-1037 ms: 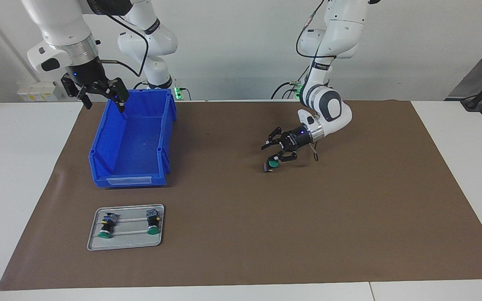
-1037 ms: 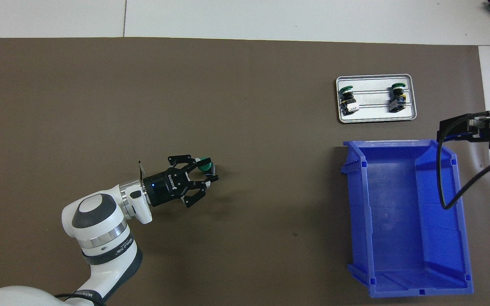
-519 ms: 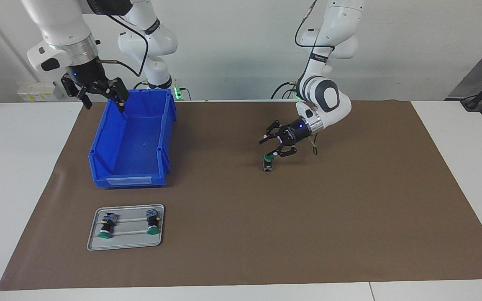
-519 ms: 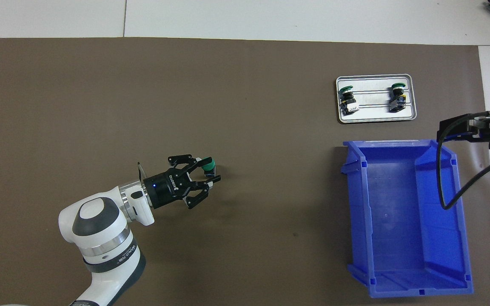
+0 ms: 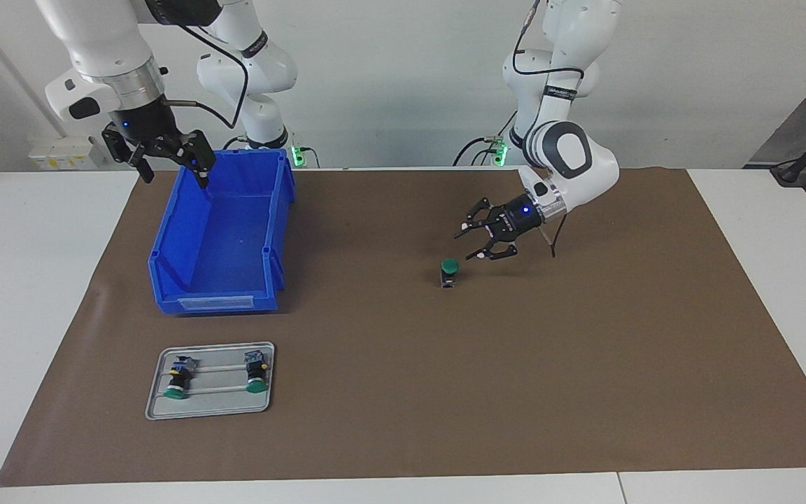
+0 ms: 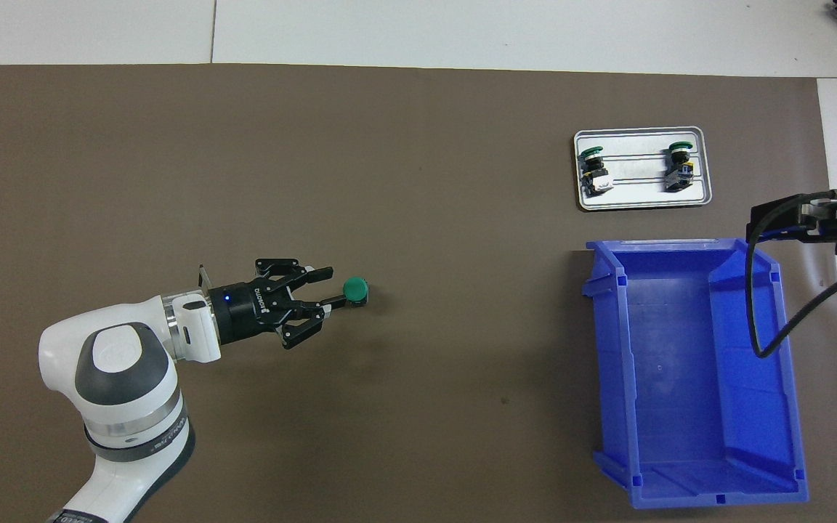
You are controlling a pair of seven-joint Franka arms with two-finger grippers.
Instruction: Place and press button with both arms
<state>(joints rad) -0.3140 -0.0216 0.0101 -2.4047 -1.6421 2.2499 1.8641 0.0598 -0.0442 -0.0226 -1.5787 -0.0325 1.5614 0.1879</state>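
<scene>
One button point(image 5: 450, 270) stands upright on the brown mat near the table's middle, green cap on top; it also shows in the overhead view point(image 6: 354, 290). My left gripper point(image 5: 470, 242) is open and empty. It hangs low over the mat just beside the button, toward the left arm's end, with a small gap between them; the overhead view shows it too point(image 6: 328, 289). My right gripper point(image 5: 167, 158) is open and empty, and waits above the end of the blue bin point(image 5: 215, 302) farthest from the robots.
A grey metal tray point(image 5: 213, 393) holds two more buttons point(image 5: 178, 378) point(image 5: 256, 372) lying on their sides, farther from the robots than the bin. In the overhead view the tray point(image 6: 636, 195) and bin point(image 6: 609, 363) lie at the right arm's end.
My left gripper let go of the button, which now stands upright, cap up. The gripper drew back toward the left arm's end. The right arm has not moved.
</scene>
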